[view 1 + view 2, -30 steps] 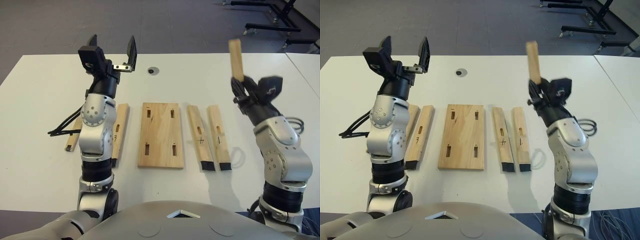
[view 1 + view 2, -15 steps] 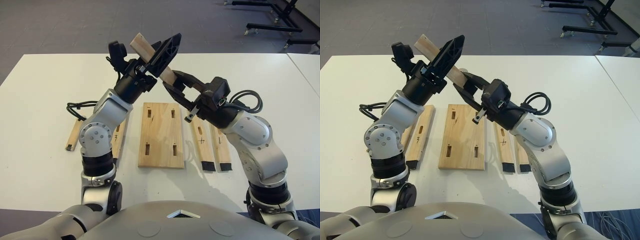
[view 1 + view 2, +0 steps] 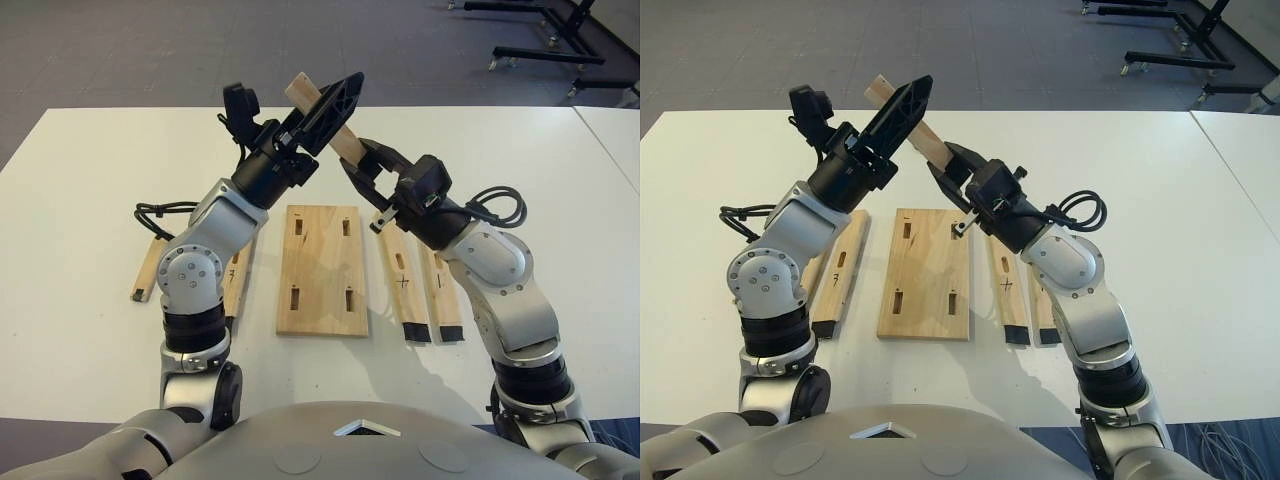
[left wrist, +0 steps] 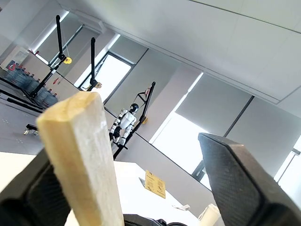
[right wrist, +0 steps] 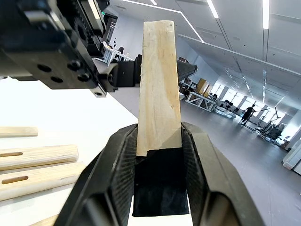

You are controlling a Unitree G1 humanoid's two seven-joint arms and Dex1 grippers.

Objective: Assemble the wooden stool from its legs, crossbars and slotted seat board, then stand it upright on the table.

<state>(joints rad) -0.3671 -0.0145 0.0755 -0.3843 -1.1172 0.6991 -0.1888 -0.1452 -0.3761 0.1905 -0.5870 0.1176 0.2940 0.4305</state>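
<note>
Above the far end of the slotted seat board, my right gripper is shut on the black-tipped end of a wooden leg, which slants up toward the left. My left gripper is open around the leg's upper end. In the left wrist view the leg lies against one finger while the other finger stands well apart. The right wrist view shows the pads clamped on the leg's dark end. Two legs lie right of the board. Another leg and a thinner bar lie left of it.
The white table has bare room at the front and far sides. Black cables trail from each arm, on the left and on the right. Metal stands are on the floor beyond the table.
My right gripper carried the leg from the right side to above the board and tilted it. The left arm swung in, and its open fingers now bracket the leg's upper end.
</note>
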